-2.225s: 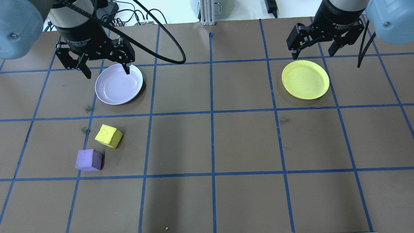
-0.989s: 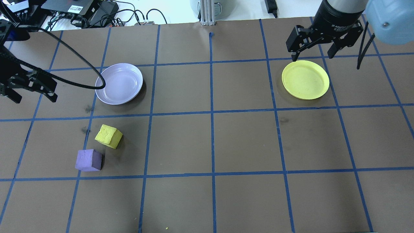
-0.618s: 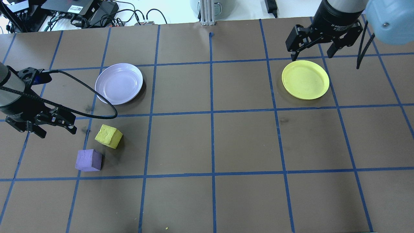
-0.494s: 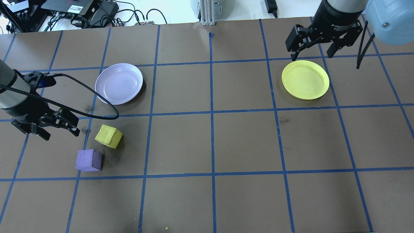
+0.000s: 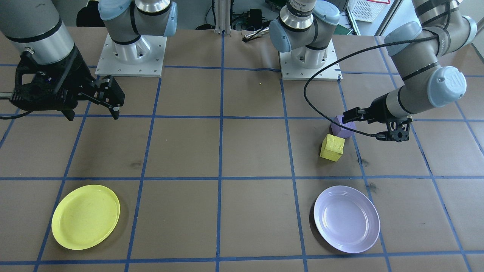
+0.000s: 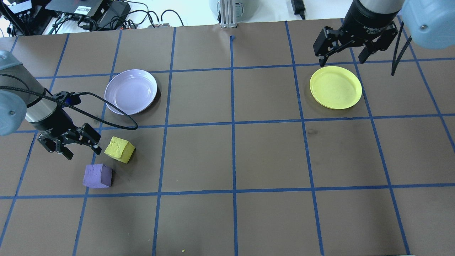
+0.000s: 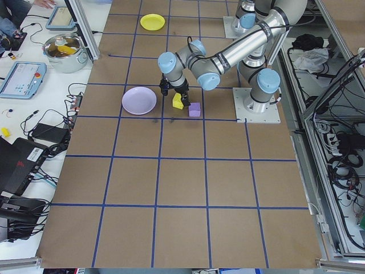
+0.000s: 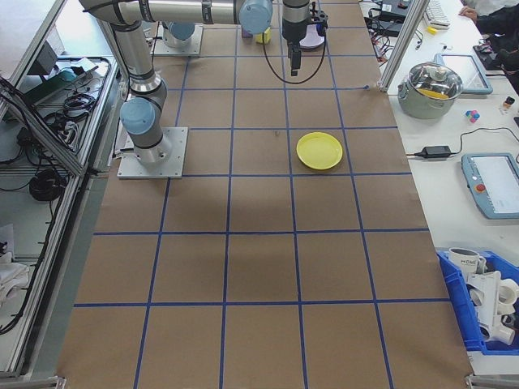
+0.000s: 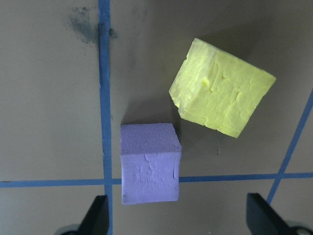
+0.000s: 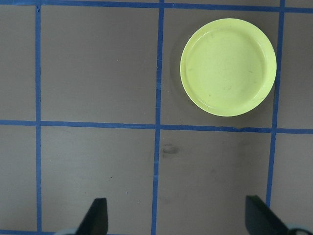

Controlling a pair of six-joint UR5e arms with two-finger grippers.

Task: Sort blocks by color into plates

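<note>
Overhead exterior shows you "Adaptive Gripper" lettering on the right gripper (image 6: 343,60), jaws wide; left gripper (image 6: 81,149) spread beside rough foam yellow cube (image 6: 119,149).

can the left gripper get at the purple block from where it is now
Probably yes: the left gripper is open, hovering just beside the purple block. The yellow block sits close but apart, leaving its sides free.

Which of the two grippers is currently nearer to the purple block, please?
The left gripper: it hovers open just beside the purple block. The right gripper hangs far across the table by the yellow plate.
</note>
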